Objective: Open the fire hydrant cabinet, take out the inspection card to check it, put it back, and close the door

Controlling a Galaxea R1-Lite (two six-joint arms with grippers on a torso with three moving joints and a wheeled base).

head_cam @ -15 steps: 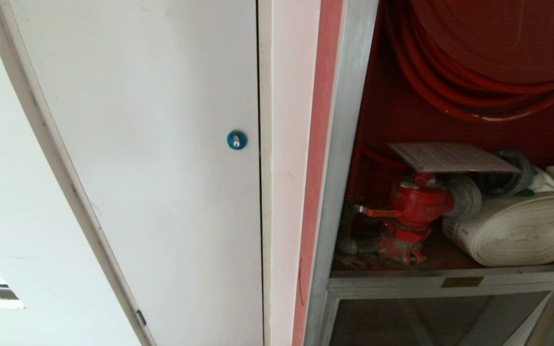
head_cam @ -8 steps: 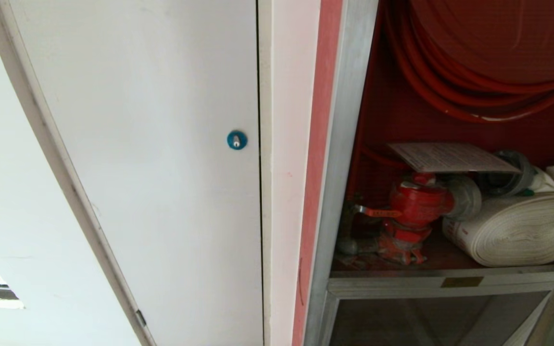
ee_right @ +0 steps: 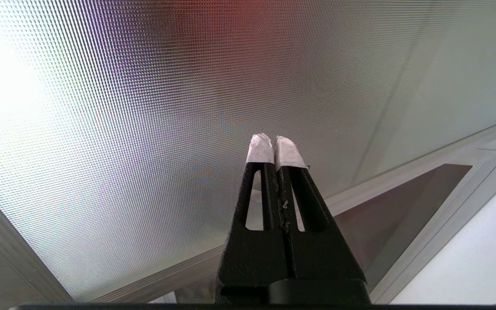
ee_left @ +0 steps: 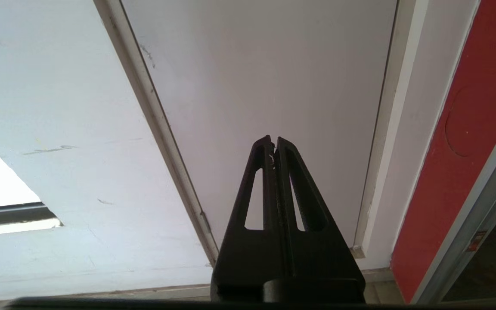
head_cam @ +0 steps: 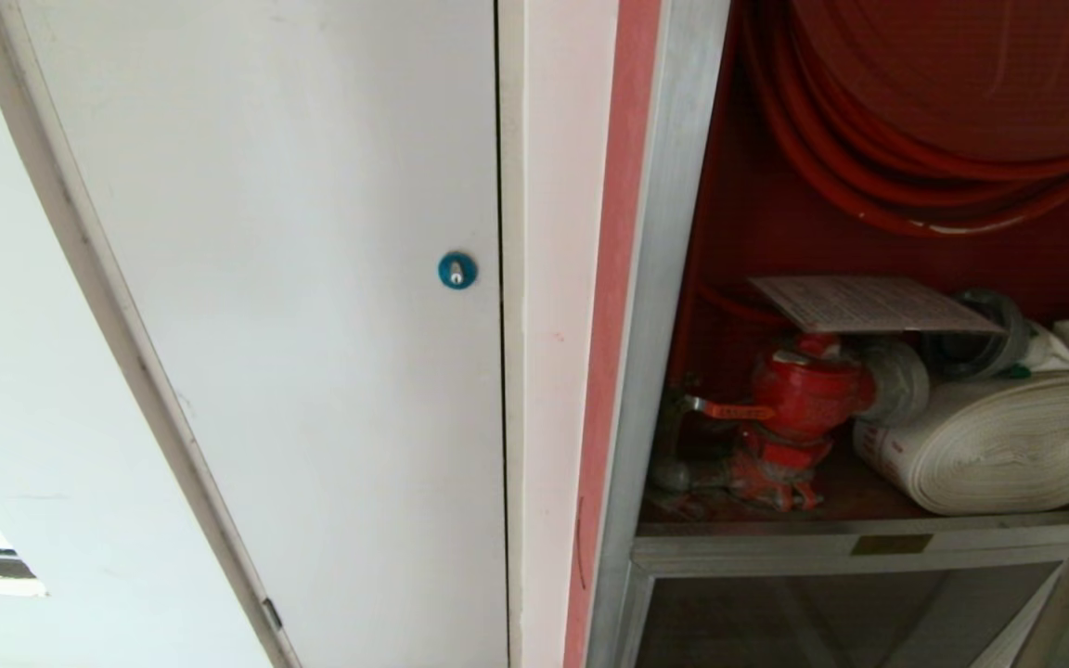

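Fire hydrant cabinet [head_cam: 674,278] open at right of head view; inspection card [head_cam: 873,303] lies flat atop red valve [head_cam: 799,394], beside white rolled hose [head_cam: 1008,445], well apart from both my grippers. My left gripper [ee_left: 274,144] clenched, empty, facing white door [ee_left: 265,86]. My right gripper [ee_right: 276,148] clenched, empty, before textured glass panel [ee_right: 144,107], possibly cabinet door; neither in head view

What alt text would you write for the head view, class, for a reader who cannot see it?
An open fire hydrant cabinet with a red interior fills the right side; a white inspection card lies flat on top of the red valve, beside a rolled white hose, under a red hose reel. Left stands a white door with a blue lock.
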